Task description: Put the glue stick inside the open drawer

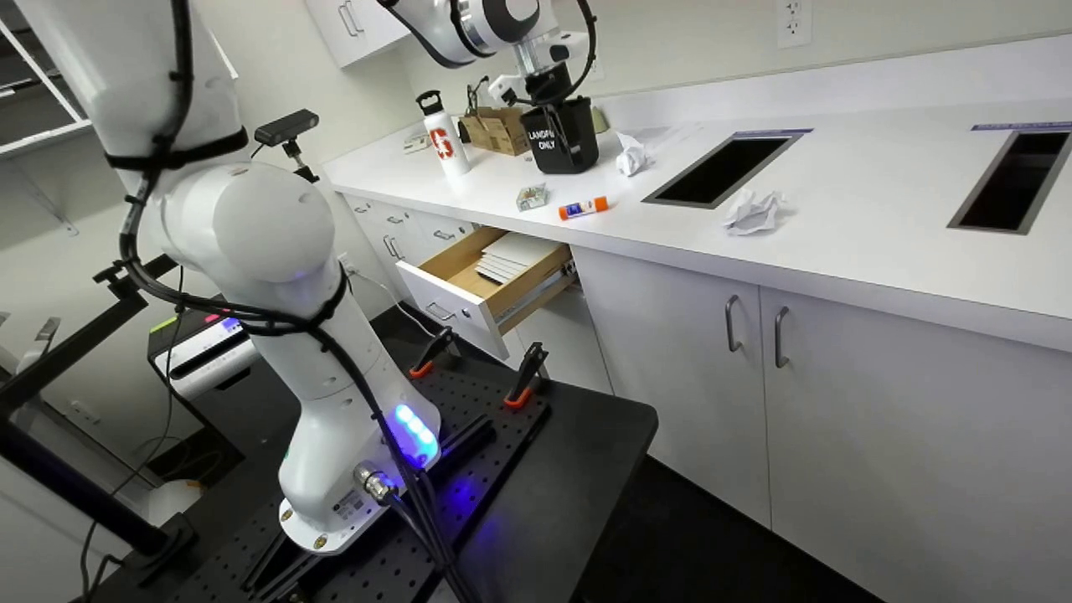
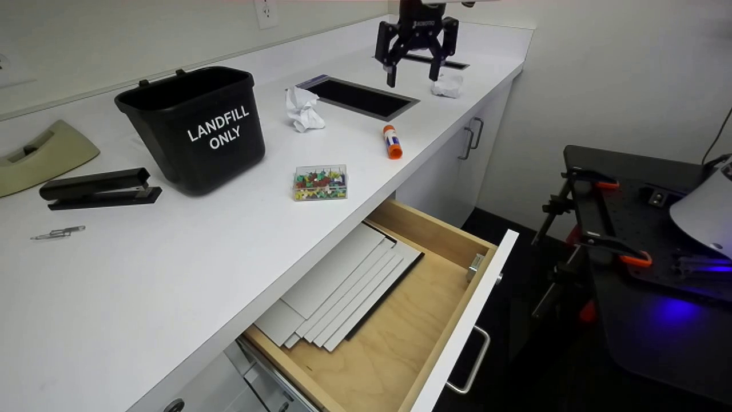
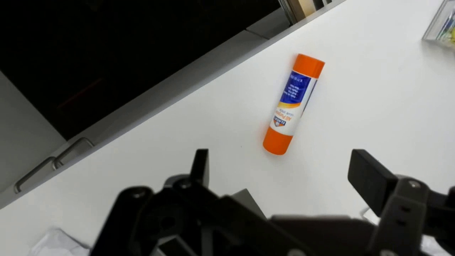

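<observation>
The glue stick, white and blue with orange ends, lies on its side on the white counter. It shows in both exterior views and in the wrist view. My gripper is open and empty, raised above the counter, its fingers pointing down. In the wrist view the glue stick lies just beyond the gap between my fingertips, untouched. The open drawer is pulled out below the counter edge, with white sheets inside. Its white front shows in an exterior view. Its corner shows at the wrist view's top.
A clear box of colored pushpins stands near the glue stick. A black landfill bin, a stapler and crumpled papers are on the counter. Dark rectangular openings are cut in the counter. A white bottle stands farther along.
</observation>
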Tool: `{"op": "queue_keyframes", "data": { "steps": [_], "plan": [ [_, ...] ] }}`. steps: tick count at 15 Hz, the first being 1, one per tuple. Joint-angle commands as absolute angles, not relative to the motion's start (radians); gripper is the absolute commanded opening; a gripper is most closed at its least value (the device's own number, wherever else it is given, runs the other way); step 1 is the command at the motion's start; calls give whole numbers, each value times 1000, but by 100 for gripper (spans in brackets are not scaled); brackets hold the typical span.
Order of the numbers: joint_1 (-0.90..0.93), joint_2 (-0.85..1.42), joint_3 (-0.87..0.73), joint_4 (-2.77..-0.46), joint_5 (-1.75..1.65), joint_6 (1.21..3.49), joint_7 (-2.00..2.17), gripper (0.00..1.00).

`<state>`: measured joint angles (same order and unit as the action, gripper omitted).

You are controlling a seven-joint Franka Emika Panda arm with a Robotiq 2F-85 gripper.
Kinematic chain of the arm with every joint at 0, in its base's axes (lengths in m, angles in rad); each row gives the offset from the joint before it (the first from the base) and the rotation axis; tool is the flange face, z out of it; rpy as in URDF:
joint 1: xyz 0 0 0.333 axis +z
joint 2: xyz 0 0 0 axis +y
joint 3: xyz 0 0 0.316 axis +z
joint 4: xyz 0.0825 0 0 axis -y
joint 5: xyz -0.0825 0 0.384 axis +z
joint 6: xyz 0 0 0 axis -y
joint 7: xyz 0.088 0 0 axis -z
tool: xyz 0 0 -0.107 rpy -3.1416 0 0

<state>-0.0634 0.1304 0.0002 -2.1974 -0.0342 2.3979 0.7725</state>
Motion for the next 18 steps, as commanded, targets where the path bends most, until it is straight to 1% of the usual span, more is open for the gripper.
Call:
{"op": "queue_keyframes", "data": {
  "steps": [1, 2, 13, 18],
  "plan": [
    [-21, 224, -33, -2131, -38, 2382, 858, 100],
    [-24, 186, -37, -2165, -27, 2395, 811, 100],
    [32, 275, -47, -2098, -48, 2376, 873, 100],
    [66, 324, -83, -2075, -90, 2375, 964, 100]
  ]
}}
